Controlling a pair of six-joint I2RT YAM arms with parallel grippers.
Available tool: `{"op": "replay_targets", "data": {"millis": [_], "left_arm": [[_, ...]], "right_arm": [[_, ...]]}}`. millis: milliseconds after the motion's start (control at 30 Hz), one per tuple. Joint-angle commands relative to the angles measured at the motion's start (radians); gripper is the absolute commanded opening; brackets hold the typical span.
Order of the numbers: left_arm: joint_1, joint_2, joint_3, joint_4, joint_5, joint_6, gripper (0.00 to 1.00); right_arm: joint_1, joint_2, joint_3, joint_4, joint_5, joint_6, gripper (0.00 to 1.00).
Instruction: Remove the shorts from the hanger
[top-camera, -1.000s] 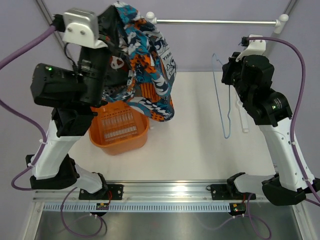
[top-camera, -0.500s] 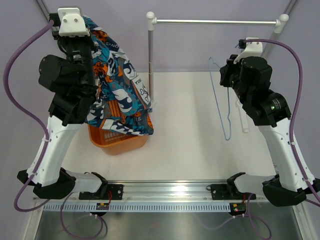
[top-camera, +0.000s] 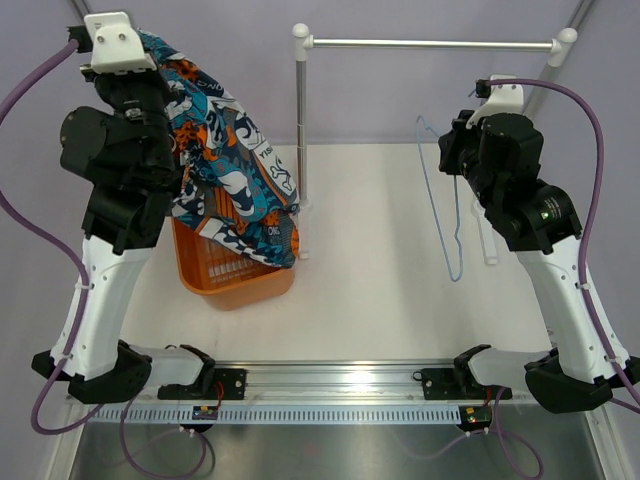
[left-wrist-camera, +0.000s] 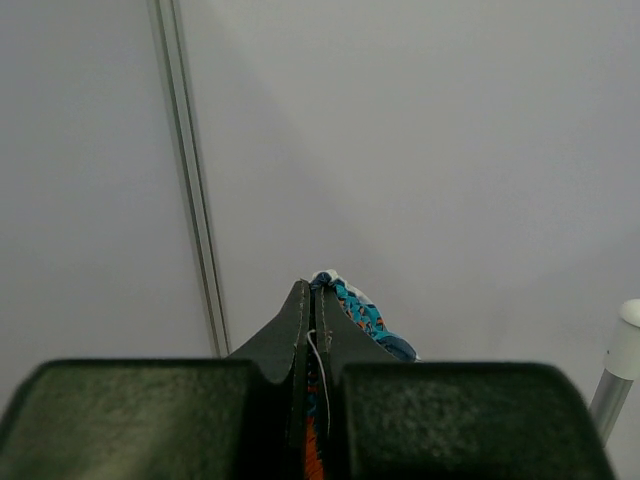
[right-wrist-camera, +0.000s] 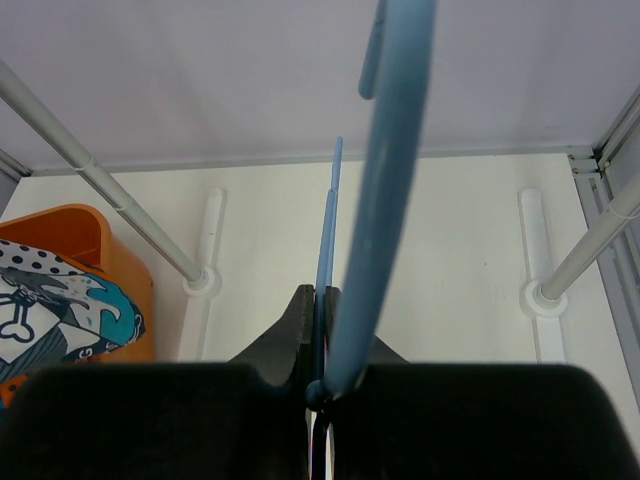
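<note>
- The left gripper (left-wrist-camera: 312, 290), pinched tight on a fold of the soft teal, orange, white and dark-blue printed shorts (top-camera: 235, 190), is raised at the table's ten o'clock. The cloth drapes toward five o'clock over the orange plastic basket (top-camera: 262, 287), likely for a drop.
- The silver metal rail (top-camera: 430, 44) spans twelve o'clock.
- The right gripper (right-wrist-camera: 318, 300) clamps the thin light-blue wire hanger (top-camera: 441, 200), which dangles toward six o'clock with the shorts well apart at its nine o'clock. Removal looks done.
</note>
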Motion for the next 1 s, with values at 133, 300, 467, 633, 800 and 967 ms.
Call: {"op": "replay_targets", "data": {"millis": [133, 300, 467, 633, 800, 967], "left_arm": [[0.011, -0.035, 0.184, 0.001, 0.027, 0.043, 0.00], [0.011, -0.054, 0.123, 0.026, 0.013, 0.069, 0.00], [0.011, -0.070, 0.034, 0.025, 0.033, 0.030, 0.00], [0.011, -0.072, -0.138, -0.006, 0.124, -0.102, 0.00], [0.011, 0.014, -0.177, -0.095, 0.216, -0.194, 0.00], [0.011, 0.103, -0.184, -0.143, 0.186, -0.292, 0.00]], "right_arm": [[-0.003, 0.004, 0.028, -0.002, -0.024, 0.004, 0.00], [-0.005, 0.003, 0.028, -0.007, -0.028, 0.005, 0.00], [-0.005, 0.006, 0.027, -0.008, -0.031, 0.005, 0.00], [-0.003, 0.003, 0.022, -0.008, -0.035, 0.013, 0.00], [-0.003, 0.001, 0.030, -0.021, -0.041, 0.011, 0.00], [-0.005, -0.014, 0.022, -0.021, -0.041, 0.013, 0.00]]}}
